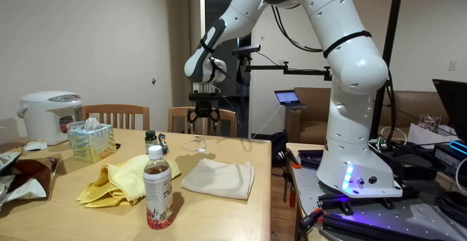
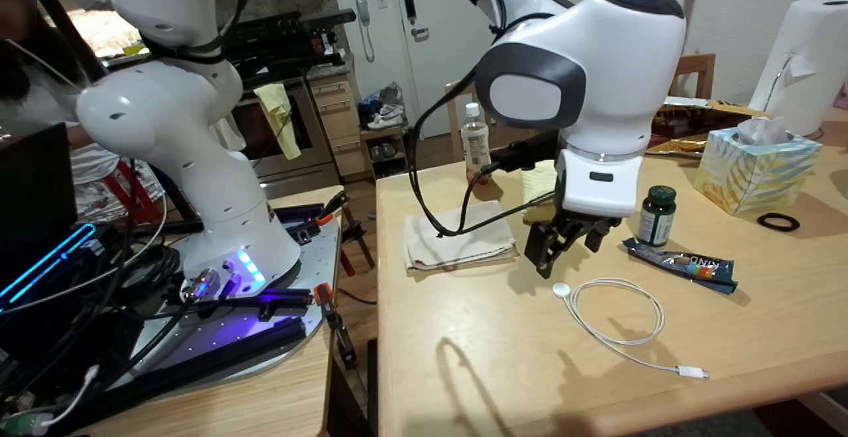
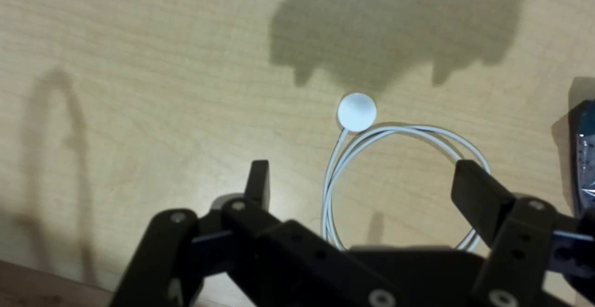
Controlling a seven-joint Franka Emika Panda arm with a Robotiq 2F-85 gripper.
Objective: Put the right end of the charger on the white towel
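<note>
The charger is a thin white cable coiled in a loop on the wooden table. Its round white disc end (image 2: 561, 290) lies on the side nearer the towel, and its white plug end (image 2: 693, 372) lies near the table edge. In the wrist view the disc (image 3: 357, 112) is ahead of the fingers and the cable loop (image 3: 328, 183) is partly hidden by the gripper. The folded white towel (image 1: 219, 179) lies flat; it also shows in an exterior view (image 2: 474, 245). My black gripper (image 3: 360, 170) is open and empty above the charger, pointing down, also in both exterior views (image 1: 203, 126) (image 2: 568, 259).
A yellow cloth (image 1: 124, 182) and an upright drink bottle (image 1: 158, 193) are beside the towel. A green pill bottle (image 2: 657, 215) and a snack bar (image 2: 682, 265) lie close to the charger. A tissue box (image 2: 755, 169) and black ring (image 2: 778, 222) are farther off.
</note>
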